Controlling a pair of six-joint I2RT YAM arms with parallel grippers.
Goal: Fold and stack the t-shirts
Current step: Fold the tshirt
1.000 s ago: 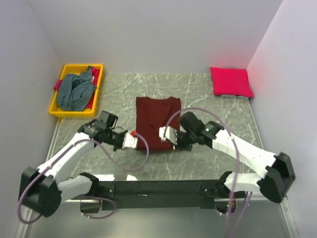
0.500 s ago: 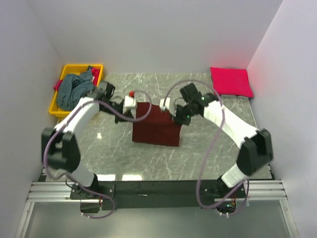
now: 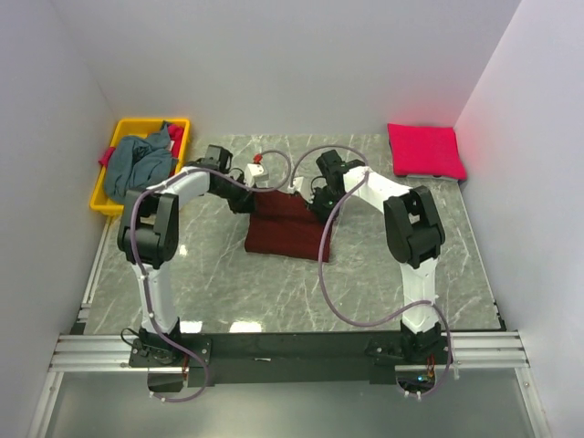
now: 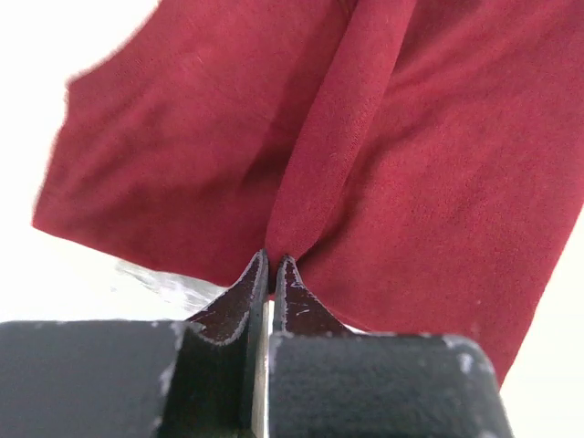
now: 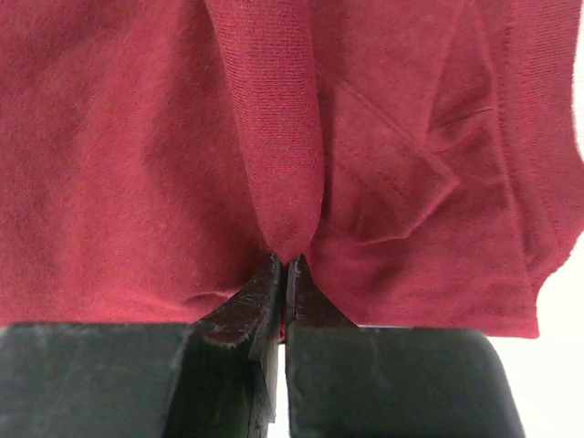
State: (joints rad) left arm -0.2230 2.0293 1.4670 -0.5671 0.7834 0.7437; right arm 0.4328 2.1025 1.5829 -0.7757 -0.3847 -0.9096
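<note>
From above, the maroon shirt (image 3: 290,230) lies mid-table on the marble table (image 3: 383,269), its far edge lifted off the surface. Both arms reach out over it. The left gripper (image 3: 258,185) is at the far-left corner of the cloth and the right gripper (image 3: 307,192) at the far-right corner, near each other. Their jaws are closed on the cloth. A pink-red shirt (image 3: 424,151) sits folded flat in the far right corner, well apart from the arms. A grey-blue shirt (image 3: 137,169) is heaped in the yellow bin (image 3: 146,122) at the far left, spilling over its rim. In the left wrist view, the two dark fingers (image 4: 239,297) are pressed together on a ridge of maroon cloth, pinched right at the tips. The fabric hangs away from them in wide folds, with a pale, washed-out background around it. In the right wrist view, the fingers (image 5: 251,301) are likewise clamped on a narrow fold of the same maroon cloth. A stitched hem and creases show to the right, and the shirt fills nearly the whole view.
</note>
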